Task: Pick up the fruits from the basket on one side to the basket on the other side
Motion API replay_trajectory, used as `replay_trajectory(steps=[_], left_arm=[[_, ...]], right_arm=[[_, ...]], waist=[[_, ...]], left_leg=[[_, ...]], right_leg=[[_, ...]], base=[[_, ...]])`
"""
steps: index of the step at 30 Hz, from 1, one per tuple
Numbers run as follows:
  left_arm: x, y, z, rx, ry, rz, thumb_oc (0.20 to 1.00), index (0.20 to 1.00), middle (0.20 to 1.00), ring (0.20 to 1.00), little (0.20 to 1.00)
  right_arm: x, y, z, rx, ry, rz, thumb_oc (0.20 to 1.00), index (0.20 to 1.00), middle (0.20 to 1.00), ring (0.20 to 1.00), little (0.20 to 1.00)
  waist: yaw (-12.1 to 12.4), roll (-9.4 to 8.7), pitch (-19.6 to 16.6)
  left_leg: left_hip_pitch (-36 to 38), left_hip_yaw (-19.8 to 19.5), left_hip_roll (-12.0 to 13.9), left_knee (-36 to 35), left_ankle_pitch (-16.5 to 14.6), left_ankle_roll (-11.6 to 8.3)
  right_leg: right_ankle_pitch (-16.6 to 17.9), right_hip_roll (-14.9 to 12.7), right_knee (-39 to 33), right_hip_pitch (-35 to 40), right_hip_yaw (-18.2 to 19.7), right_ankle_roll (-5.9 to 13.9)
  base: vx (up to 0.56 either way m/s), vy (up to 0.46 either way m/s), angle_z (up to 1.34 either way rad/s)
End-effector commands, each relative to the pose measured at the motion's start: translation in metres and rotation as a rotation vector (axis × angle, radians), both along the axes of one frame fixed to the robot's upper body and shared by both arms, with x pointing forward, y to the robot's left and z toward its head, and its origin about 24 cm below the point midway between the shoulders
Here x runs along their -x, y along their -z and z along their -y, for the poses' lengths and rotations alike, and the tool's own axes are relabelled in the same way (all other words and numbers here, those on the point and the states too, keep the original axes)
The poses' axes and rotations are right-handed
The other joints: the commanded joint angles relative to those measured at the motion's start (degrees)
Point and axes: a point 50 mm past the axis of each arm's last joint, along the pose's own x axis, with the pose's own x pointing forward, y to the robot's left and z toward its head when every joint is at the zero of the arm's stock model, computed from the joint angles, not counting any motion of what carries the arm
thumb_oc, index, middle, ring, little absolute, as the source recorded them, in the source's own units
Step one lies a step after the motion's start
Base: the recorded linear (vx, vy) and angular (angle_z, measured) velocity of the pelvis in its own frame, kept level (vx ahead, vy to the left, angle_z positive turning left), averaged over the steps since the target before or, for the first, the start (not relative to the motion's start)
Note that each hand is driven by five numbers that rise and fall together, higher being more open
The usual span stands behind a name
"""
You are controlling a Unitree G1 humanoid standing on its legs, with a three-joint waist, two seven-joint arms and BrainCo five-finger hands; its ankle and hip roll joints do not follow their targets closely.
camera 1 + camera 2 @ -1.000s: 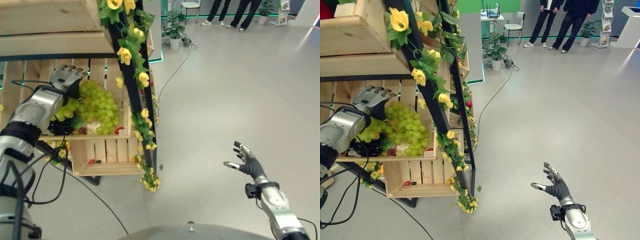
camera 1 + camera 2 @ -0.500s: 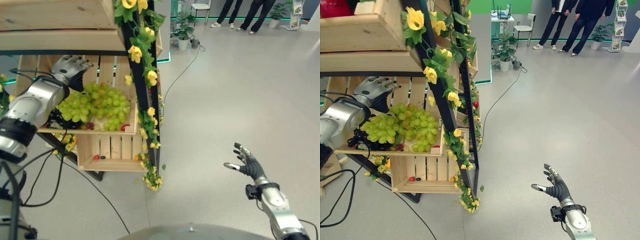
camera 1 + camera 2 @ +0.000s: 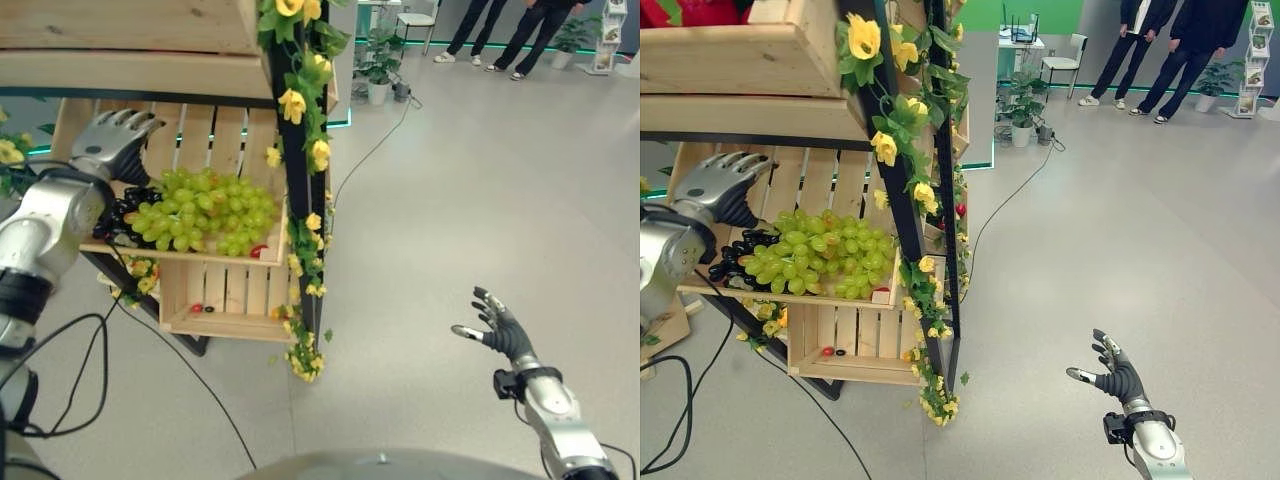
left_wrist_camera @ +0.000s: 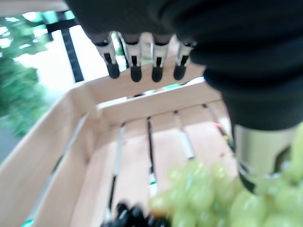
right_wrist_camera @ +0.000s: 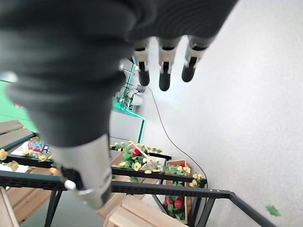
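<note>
A big bunch of green grapes (image 3: 205, 208) lies in a slatted wooden crate (image 3: 215, 130) on the middle shelf, with dark grapes (image 3: 125, 215) at its left end and a small red piece (image 3: 258, 251) at the front right. My left hand (image 3: 108, 140) hovers over the crate's left end, just above and left of the grapes, open and holding nothing. In the left wrist view its fingers (image 4: 135, 61) stretch over the crate floor (image 4: 132, 156), and green grapes (image 4: 213, 198) lie by the thumb. My right hand (image 3: 497, 332) hangs open over the floor, far to the right.
A black shelf post wound with yellow flowers (image 3: 300, 150) stands right of the crate. A lower crate (image 3: 225, 300) holds small red and dark fruit. Another wooden crate (image 3: 740, 60) sits on the shelf above. People (image 3: 1180, 45) stand at the far back by potted plants (image 3: 1020, 100).
The camera has swung, shifting the shelf rightward in the picture. My left hand has drawn back left off the top of the green grapes. The right hand stays still.
</note>
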Motion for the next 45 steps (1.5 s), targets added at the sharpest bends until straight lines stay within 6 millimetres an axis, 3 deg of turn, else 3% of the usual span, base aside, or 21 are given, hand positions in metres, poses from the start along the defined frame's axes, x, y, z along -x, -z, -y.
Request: replay_trajectory(steps=[1, 3, 6, 7, 8, 9, 10, 11, 12, 13, 20, 33, 45], left_arm=[[0.013, -0.024, -0.012, 0.121, -0.017, 0.198, 1.0, 1.0, 1.0, 1.0, 1.0], [0.028, -0.005, -0.019, 0.306, -0.005, 0.206, 1.0, 1.0, 1.0, 1.0, 1.0], [0.048, 0.032, -0.019, 0.722, 0.05, 0.235, 1.0, 1.0, 1.0, 1.0, 1.0], [0.054, 0.049, -0.013, 0.864, 0.072, 0.254, 1.0, 1.0, 1.0, 1.0, 1.0], [0.065, 0.079, 0.001, 1.147, 0.127, 0.25, 1.0, 1.0, 1.0, 1.0, 1.0], [0.066, 0.079, 0.0, 1.149, 0.126, 0.25, 1.0, 1.0, 1.0, 1.0, 1.0], [0.069, 0.096, 0.01, 1.321, 0.144, 0.27, 1.0, 1.0, 1.0, 1.0, 1.0], [0.076, 0.124, 0.029, 1.604, 0.169, 0.28, 1.0, 1.0, 1.0, 1.0, 1.0], [0.076, 0.125, 0.03, 1.605, 0.169, 0.281, 1.0, 1.0, 1.0, 1.0, 1.0], [0.077, 0.145, 0.049, 1.787, 0.187, 0.284, 1.0, 1.0, 1.0, 1.0, 1.0], [0.079, 0.155, 0.077, 1.842, 0.268, 0.229, 1.0, 1.0, 1.0, 1.0, 1.0], [0.077, 0.156, 0.085, 1.835, 0.274, 0.224, 1.0, 1.0, 1.0, 1.0, 1.0], [0.076, 0.156, 0.087, 1.809, 0.273, 0.222, 1.0, 1.0, 1.0, 1.0, 1.0]], right_arm=[[-0.011, -0.024, 0.011, 0.039, 0.032, 0.125, 1.0, 1.0, 1.0, 1.0, 1.0], [-0.013, -0.027, 0.011, 0.035, 0.034, 0.136, 1.0, 1.0, 1.0, 1.0, 1.0], [-0.015, -0.028, 0.012, 0.009, 0.06, 0.155, 1.0, 1.0, 1.0, 1.0, 1.0], [-0.017, -0.03, 0.01, -0.002, 0.062, 0.17, 1.0, 1.0, 1.0, 1.0, 1.0], [-0.019, -0.031, 0.01, -0.015, 0.074, 0.183, 1.0, 1.0, 1.0, 1.0, 1.0], [-0.019, -0.031, 0.01, -0.014, 0.073, 0.183, 1.0, 1.0, 1.0, 1.0, 1.0], [-0.021, -0.033, 0.009, -0.02, 0.073, 0.197, 1.0, 1.0, 1.0, 1.0, 1.0], [-0.022, -0.034, 0.008, -0.021, 0.077, 0.211, 1.0, 1.0, 1.0, 1.0, 1.0], [-0.022, -0.035, 0.008, -0.02, 0.077, 0.212, 1.0, 1.0, 1.0, 1.0, 1.0], [-0.024, -0.034, 0.004, -0.037, 0.087, 0.225, 1.0, 1.0, 1.0, 1.0, 1.0], [-0.03, -0.036, 0.003, -0.048, 0.11, 0.265, 1.0, 1.0, 1.0, 1.0, 1.0], [-0.034, -0.039, 0.0, -0.06, 0.109, 0.286, 1.0, 1.0, 1.0, 1.0, 1.0], [-0.034, -0.035, -0.004, -0.096, 0.108, 0.281, 1.0, 1.0, 1.0, 1.0, 1.0]], waist=[[1.9, -0.23, -1.2], [1.9, -0.07, -1.2], [2.4, 0.08, -1.1], [2.6, 0.01, -1.0], [2.9, -0.05, -0.7], [2.8, -0.01, -0.8], [3.0, -0.22, -0.5], [3.2, -0.34, -0.3], [3.2, -0.3, -0.4], [3.4, -0.69, -0.3], [4.5, -1.08, -0.4], [4.9, -0.76, -0.5], [4.6, -0.55, -0.7]], left_leg=[[-2.5, 1.0, 0.9, 5.1, -4.1, -1.74], [-2.6, 0.9, 0.9, 5.0, -3.8, -1.64], [-2.6, 0.5, 0.7, 4.7, -3.5, -1.58], [-2.8, 0.4, 0.7, 4.6, -3.4, -1.54], [-2.8, 0.0, 0.7, 4.5, -3.4, -1.52], [-3.0, 0.0, 0.6, 4.5, -3.2, -1.46], [-3.0, -0.2, 0.7, 4.4, -3.3, -1.47], [-3.2, -0.8, 0.5, 4.1, -2.9, -1.39], [-3.5, -0.8, 0.5, 4.1, -2.7, -1.34], [-3.8, -1.3, 0.4, 3.6, -2.4, -1.27], [-5.0, -3.2, 0.1, 2.7, -1.4, -1.55], [-5.7, -5.0, -0.2, 3.0, -1.3, -1.6], [-5.4, -4.6, -0.1, 2.3, -1.0, -1.62]], right_leg=[[-6.7, -1.5, 2.6, 0.8, -1.1, 5.55], [-6.4, -1.5, 2.5, 0.7, -1.1, 5.38], [-6.1, -1.6, 2.3, 0.8, -1.4, 5.17], [-6.1, -1.6, 2.2, 0.7, -1.5, 5.02], [-6.2, -1.6, 2.3, 0.8, -1.7, 4.83], [-6.0, -1.7, 2.2, 0.6, -1.7, 4.8], [-6.2, -1.7, 2.3, 0.7, -1.8, 4.72], [-6.1, -1.7, 2.3, 0.4, -2.1, 4.52], [-5.9, -1.7, 2.3, 0.2, -2.1, 4.5], [-5.8, -1.8, 2.1, -0.1, -2.5, 4.4], [-5.7, -1.9, 1.0, 0.0, -4.6, 4.21], [-6.7, -2.0, 1.9, 0.2, -6.4, 3.74], [-6.5, -2.0, 1.3, 0.3, -5.8, 3.79]], base=[[0.0, 0.0, 0.0], [0.0, 0.006, 0.02], [0.0, 0.018, 0.07], [-0.01, 0.017, 0.12], [-0.02, 0.01, 0.1], [-0.01, 0.008, 0.08], [-0.03, 0.01, 0.1], [-0.02, 0.01, 0.12], [-0.04, 0.013, 0.14], [-0.03, 0.006, 0.15], [-0.02, -0.01, 0.18], [0.0, -0.009, 0.09], [0.0, 0.0, 0.0]])
